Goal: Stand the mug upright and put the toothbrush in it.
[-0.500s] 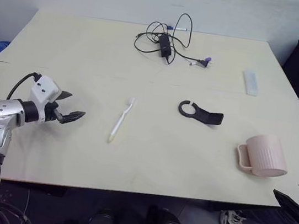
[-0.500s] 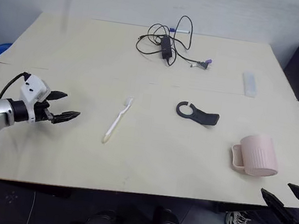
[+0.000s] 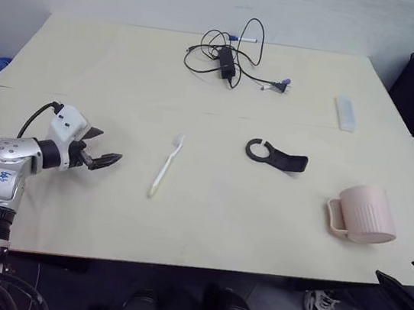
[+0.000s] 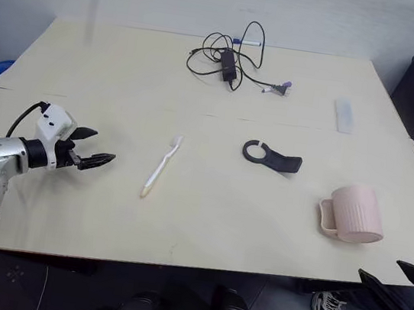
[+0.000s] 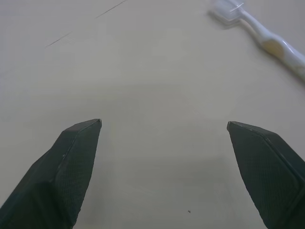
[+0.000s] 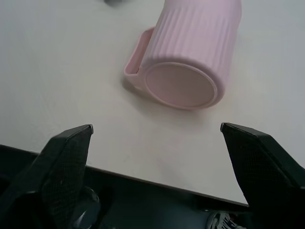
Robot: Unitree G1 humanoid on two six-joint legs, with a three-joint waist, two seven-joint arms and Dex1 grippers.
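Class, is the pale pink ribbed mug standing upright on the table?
No, the pale pink ribbed mug lies on its side, its flat base facing the camera.

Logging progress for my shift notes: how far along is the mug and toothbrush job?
Nothing is done yet. The mug lies on its side; the toothbrush lies flat. The left end effector and right end effector are open and empty. Standing the mug and inserting the toothbrush remain.
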